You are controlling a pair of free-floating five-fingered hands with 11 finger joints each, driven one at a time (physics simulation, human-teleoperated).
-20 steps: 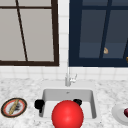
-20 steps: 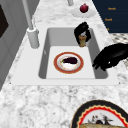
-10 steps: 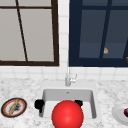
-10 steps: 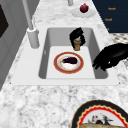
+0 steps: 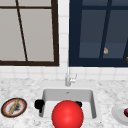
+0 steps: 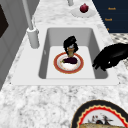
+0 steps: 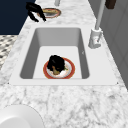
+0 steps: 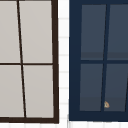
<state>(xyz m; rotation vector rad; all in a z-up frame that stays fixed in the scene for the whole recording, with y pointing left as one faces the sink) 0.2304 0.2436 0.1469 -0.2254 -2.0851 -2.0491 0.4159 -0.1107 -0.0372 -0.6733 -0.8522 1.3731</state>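
front view: a red ball (image 5: 67, 114) covers the front middle of the sink (image 5: 93, 105), hiding the plate. left hand (image 5: 39, 104) pokes out at 9 o'clock of the ball, right hand (image 5: 79, 103) barely visible at 2 o'clock. left side view: right hand (image 6: 70, 45) sits over the red-rimmed plate (image 6: 59, 68), fingers curled round a brownish cone-like item (image 6: 71, 52); dark food (image 6: 70, 60) lies on the plate below. left hand (image 6: 111, 57) hovers at the sink's front rim, fingers loosely curled, holding nothing. versus 1 s ago: the right hand has come closer to the plate.
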